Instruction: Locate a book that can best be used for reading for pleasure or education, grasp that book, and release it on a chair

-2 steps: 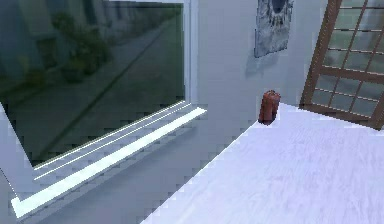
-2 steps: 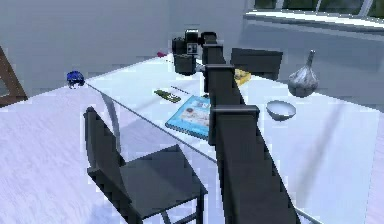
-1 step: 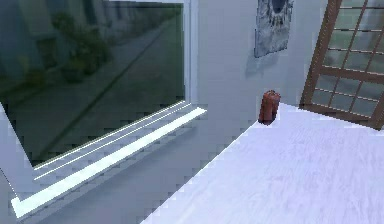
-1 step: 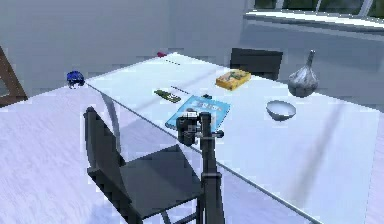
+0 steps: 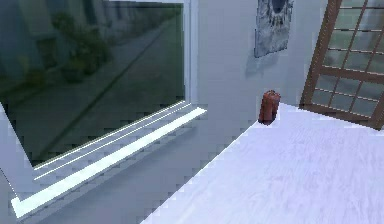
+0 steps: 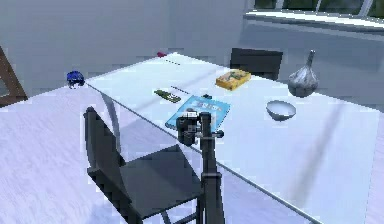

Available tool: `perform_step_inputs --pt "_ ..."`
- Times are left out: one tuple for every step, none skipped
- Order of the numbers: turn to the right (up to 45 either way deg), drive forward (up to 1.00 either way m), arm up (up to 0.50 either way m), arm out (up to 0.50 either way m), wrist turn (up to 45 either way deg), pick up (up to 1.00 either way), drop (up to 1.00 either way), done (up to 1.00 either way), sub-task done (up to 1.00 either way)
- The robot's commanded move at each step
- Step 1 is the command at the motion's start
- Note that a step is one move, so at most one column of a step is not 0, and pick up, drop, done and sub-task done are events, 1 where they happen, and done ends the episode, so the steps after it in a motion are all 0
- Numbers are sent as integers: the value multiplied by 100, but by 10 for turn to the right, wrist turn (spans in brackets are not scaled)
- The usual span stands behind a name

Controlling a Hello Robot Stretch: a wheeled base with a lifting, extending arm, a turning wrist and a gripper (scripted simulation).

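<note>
The claw [image 6: 188,127] hangs at the surface's [image 6: 330,140] near edge, by the dark chair [image 6: 140,178]. Just behind it, lying flat close to that edge, is what looks like a thin blue book [image 6: 208,104], so I cannot tell whether the claw grips anything. The book is probably light and stiff, with a smooth cover that may slide. Lying flat, it offers little height. The side nearest the surface's edge seems the best hold, taken across its thickness.
</note>
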Motion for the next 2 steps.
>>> perform_step_inputs --pt "0 0 10 0 0 0 0 0 0" --pt "0 0 18 0 0 0 0 0 0"
